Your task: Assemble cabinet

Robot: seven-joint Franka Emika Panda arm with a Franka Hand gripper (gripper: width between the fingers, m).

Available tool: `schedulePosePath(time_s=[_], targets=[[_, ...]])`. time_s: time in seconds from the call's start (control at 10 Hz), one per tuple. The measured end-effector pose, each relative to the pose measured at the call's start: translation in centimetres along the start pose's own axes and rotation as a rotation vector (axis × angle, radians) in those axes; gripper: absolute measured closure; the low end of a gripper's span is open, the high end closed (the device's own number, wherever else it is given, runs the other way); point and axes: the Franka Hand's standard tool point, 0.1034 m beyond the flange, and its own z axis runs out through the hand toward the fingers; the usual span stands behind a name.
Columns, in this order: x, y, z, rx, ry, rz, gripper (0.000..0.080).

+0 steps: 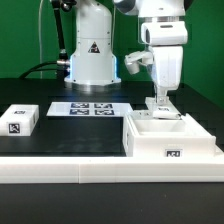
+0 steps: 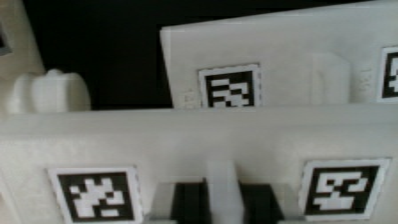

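Observation:
The cabinet [image 1: 171, 138] is a large white open box with a black-and-white tag on its front, at the exterior view's right, behind the long white rail. My gripper [image 1: 160, 103] reaches straight down onto a separate white panel at the cabinet's far side. In the wrist view the two dark fingers [image 2: 185, 203] stand close together on a thin white ridge of a wide white tagged panel [image 2: 107, 150], with a tag on each side, so my gripper [image 2: 222, 198] is shut on it. Beyond it lies another white tagged surface [image 2: 285, 60]. One separate insert panel can be told apart, the one in my gripper.
A small flat white tagged block [image 1: 20, 120] lies at the exterior view's left. The marker board [image 1: 88, 108] lies mid-table before the robot base [image 1: 92, 60]. A long white rail [image 1: 90, 166] runs along the front. A small rounded white piece [image 2: 47, 95] shows beside the panel.

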Motion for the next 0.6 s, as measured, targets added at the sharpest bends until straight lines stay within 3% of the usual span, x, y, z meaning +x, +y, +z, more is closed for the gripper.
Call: schedulePosePath(time_s=[0.6], targets=[[0.11, 0.42, -0.06, -0.002, 0.001, 0.003, 0.0729]])
